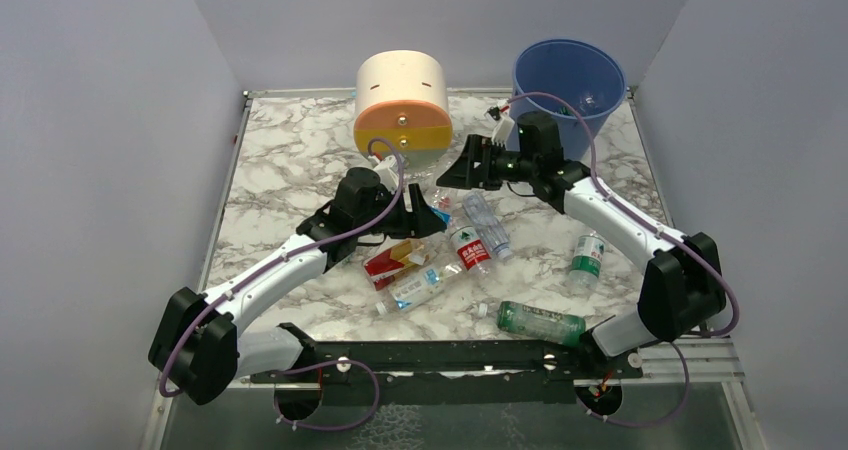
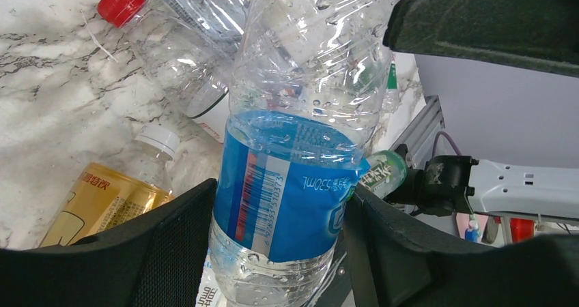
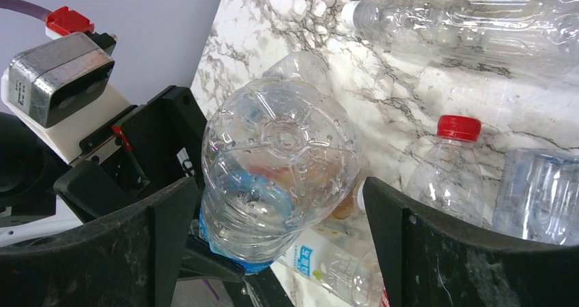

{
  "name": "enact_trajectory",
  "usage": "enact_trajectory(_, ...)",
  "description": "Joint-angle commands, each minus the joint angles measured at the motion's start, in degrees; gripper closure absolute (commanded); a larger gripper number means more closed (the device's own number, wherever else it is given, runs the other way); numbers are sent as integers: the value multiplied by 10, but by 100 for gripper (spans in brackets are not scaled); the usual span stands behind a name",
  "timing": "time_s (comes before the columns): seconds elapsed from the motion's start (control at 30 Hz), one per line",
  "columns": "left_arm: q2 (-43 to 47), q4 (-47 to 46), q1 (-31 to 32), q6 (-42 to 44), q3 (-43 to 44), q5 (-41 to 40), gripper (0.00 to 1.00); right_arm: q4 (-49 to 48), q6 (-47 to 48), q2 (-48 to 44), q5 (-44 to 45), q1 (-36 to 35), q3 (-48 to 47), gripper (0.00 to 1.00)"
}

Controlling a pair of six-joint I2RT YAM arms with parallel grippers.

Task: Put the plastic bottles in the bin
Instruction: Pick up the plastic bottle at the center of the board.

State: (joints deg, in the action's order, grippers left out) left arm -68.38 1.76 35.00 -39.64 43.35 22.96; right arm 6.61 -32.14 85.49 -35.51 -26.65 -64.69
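Between the left fingers [image 2: 164,252]: blue-labelled bottle [image 2: 293,191]. It is thin clear plastic, ribbed and dimpled, with droplets inside and a glossy wrap label carrying a barcode. Both pads are matte black with a mesh texture and press the label from either side. The fingers are closed to the bottle's width in a firm hold.

Right fingers [image 3: 471,252]: black, scuffed, spread wide. The same bottle's petal-moulded base sits in the gap between them. It lies close against one finger with open space at the other, and I cannot confirm contact. They grip nothing.

Beneath the left fingers, on the white-and-grey marble-patterned surface [image 1: 290,150]:
- An amber-labelled bottle [image 2: 102,198] with a white cap, lying flat.
- A red-capped bottle [image 2: 177,41], clear and crinkled, lying flat.

Toward the arm bases from both pairs of fingers:
- A green-tinted bottle [image 1: 540,322] on its side.
- A green-labelled bottle [image 1: 587,258] a little beyond it.
- More clear bottles in a loose heap directly under the two pairs of fingers.

Bin [image 1: 565,80]: tall round bucket of smooth blue plastic, flaring to the rim. It stands upright just behind the right fingers' wrist, at the far corner of the surface.

Beyond the left fingers: a round cream-and-orange drawer unit [image 1: 402,100] with small knobs on its front.
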Motion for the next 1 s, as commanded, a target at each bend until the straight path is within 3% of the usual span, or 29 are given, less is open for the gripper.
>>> enact_trajectory(0.0,7,-20,5,-1,5,15,32,-27,-8,13,-17,-11,-23,7)
enact_trajectory(0.37,4,-26,8,1,7,22,32,-33,-11,30,-17,-20,-30,11)
enact_trajectory(0.97,4,-30,12,3,7,27,32,-42,-7,30,-18,-22,-18,42)
